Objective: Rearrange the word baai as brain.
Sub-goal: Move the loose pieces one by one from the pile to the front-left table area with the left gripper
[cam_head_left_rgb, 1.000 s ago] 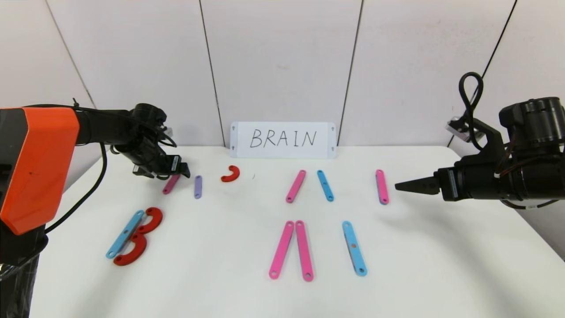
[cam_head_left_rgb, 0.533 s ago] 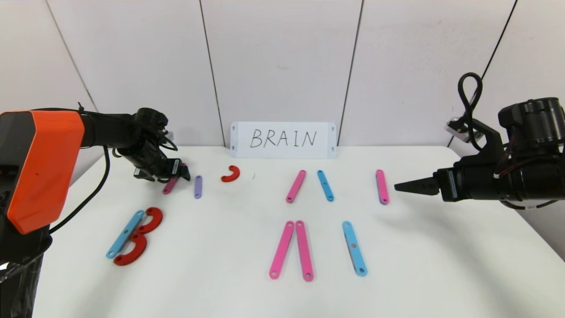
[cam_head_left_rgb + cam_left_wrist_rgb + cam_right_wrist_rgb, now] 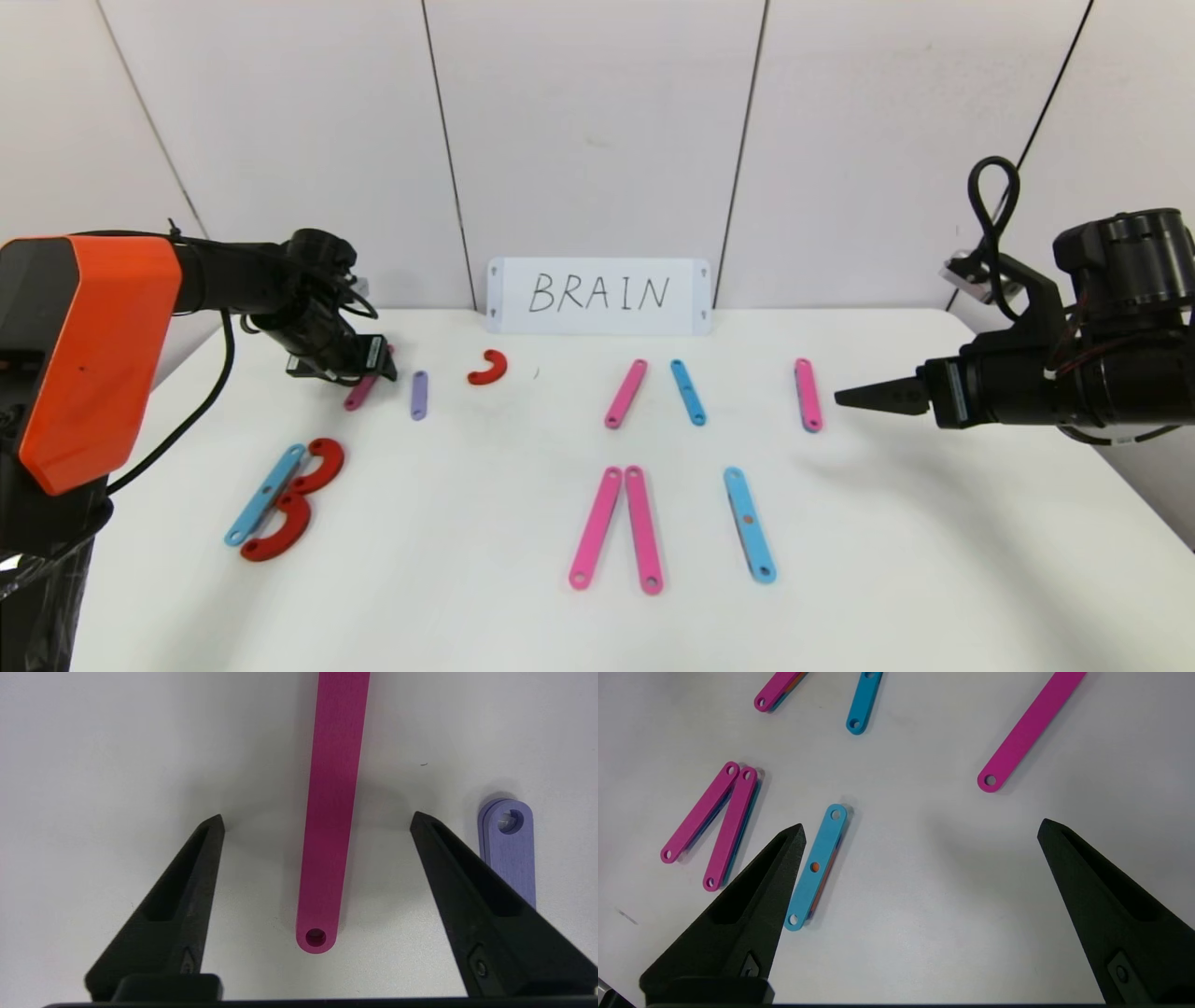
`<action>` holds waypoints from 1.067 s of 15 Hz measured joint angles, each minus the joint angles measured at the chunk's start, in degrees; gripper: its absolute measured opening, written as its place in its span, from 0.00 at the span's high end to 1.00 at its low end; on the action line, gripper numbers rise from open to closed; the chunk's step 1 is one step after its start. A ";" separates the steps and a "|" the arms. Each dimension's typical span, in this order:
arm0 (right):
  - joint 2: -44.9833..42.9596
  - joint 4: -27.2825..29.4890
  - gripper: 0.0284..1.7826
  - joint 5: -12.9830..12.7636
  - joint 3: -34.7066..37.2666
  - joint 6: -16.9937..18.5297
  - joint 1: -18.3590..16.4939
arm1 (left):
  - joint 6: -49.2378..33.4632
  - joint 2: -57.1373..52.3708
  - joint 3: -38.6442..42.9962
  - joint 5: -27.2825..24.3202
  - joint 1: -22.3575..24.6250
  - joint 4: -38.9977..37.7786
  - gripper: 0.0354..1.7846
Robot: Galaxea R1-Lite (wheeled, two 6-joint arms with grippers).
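One short pink strip (image 3: 331,812) lies flat at the table's (image 3: 467,607) far left, long axis slanting toward the back wall, a hole at its near end. Purple strip (image 3: 508,849) just beside it, apart; red curve (image 3: 488,368) farther right. Letter B (image 3: 280,499) sits near the left edge, with bare table between. Left gripper (image 3: 317,821) straddles the pink strip, jaws parted wide, touching nothing. Right gripper (image 3: 920,828) hangs spread wide over the right side, holding nothing.

Pink strip (image 3: 332,812) cut off at edge
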 joint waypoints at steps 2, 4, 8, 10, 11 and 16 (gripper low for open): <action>0.00 0.02 0.02 0.00 0.00 -0.02 0.00 | -0.06 0.02 0.00 0.01 0.00 0.00 0.48; 0.00 0.02 0.02 0.00 0.02 -0.02 0.00 | 0.00 0.02 0.02 0.00 0.00 0.00 0.67; 0.01 0.02 0.02 0.00 0.02 -0.02 0.06 | -0.06 0.02 0.02 -0.02 0.02 0.06 0.86; 0.01 0.02 0.02 -0.01 0.02 -0.02 0.09 | -0.20 -0.06 0.02 -0.05 0.07 0.11 0.86; 0.01 0.02 0.02 -0.01 0.02 -0.02 0.09 | -0.22 -0.12 0.02 -0.10 0.09 0.16 0.86; 0.00 0.00 0.02 -0.01 0.24 -0.02 0.44 | -0.37 -0.63 0.05 -0.32 0.09 0.39 0.86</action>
